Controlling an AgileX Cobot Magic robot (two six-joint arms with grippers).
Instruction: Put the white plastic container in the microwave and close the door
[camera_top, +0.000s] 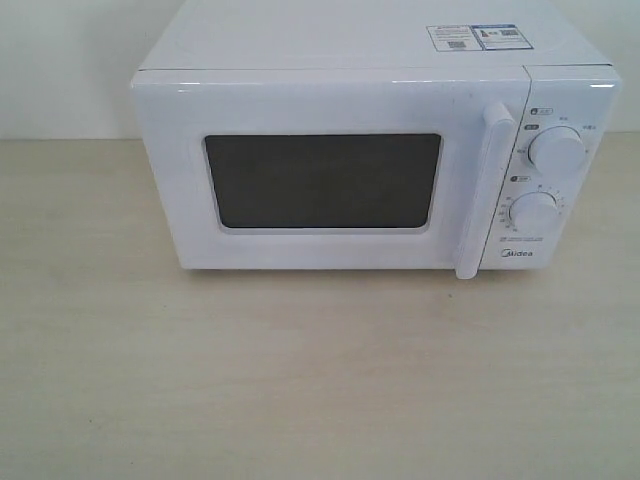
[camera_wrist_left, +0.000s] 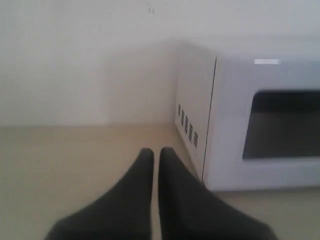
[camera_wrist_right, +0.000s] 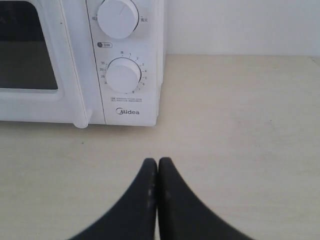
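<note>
Two grippers, both clenched on nothing. The left gripper (camera_wrist_left: 156, 152) has its fingers nearly tip to tip, well above the counter (camera_top: 300, 380), near the vent slots (camera_wrist_left: 187, 127) on the side of the microwave (camera_top: 340, 100). The right gripper (camera_wrist_right: 157, 162) is pinched shut over the counter in front of the two dials (camera_top: 557, 150). The microwave sits mid-counter. The door (camera_top: 180, 180) is shut flush, with its handle (camera_top: 480, 190) upright beside the dials. The dark window (camera_top: 322, 180) shows nothing inside. Stickers (camera_top: 480, 37) are on top.
</note>
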